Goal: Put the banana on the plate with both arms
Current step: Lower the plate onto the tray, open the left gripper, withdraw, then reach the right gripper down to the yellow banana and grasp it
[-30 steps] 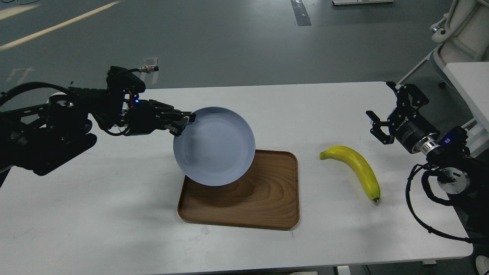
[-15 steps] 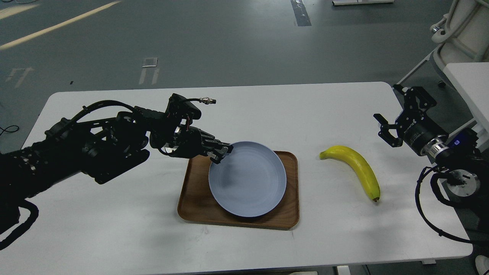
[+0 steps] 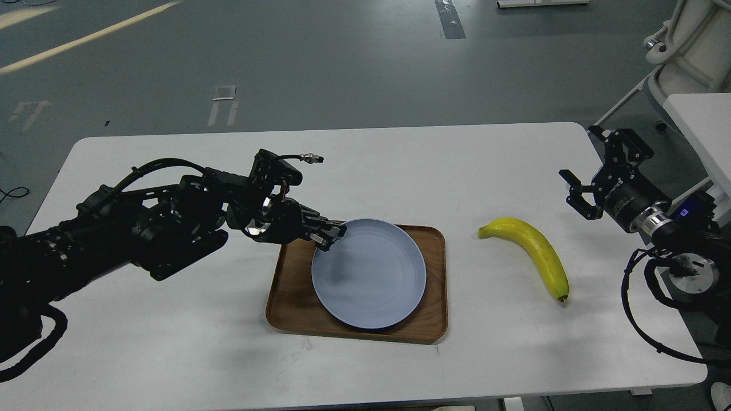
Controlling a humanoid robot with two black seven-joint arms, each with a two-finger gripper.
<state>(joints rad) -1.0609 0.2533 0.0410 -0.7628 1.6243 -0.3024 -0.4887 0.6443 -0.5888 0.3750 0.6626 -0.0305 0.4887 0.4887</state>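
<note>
The pale blue-grey plate (image 3: 371, 274) lies nearly flat on the brown wood-grain tray (image 3: 291, 297) at the table's middle. My left gripper (image 3: 330, 235) is opening at the plate's upper left rim. The yellow banana (image 3: 537, 251) lies on the white table to the right of the tray, its dark tip toward the front. My right gripper (image 3: 594, 174) is open and empty, held above the table's right edge, behind and to the right of the banana.
The white table (image 3: 171, 342) holds only the tray, plate and banana. A white machine base (image 3: 691, 45) and another white surface (image 3: 702, 120) stand beyond the right edge. Grey floor lies behind.
My left arm swung the tilted plate down and to the right onto the tray, where it now lies nearly flat. My right gripper drew slightly to the right. The banana has not moved.
</note>
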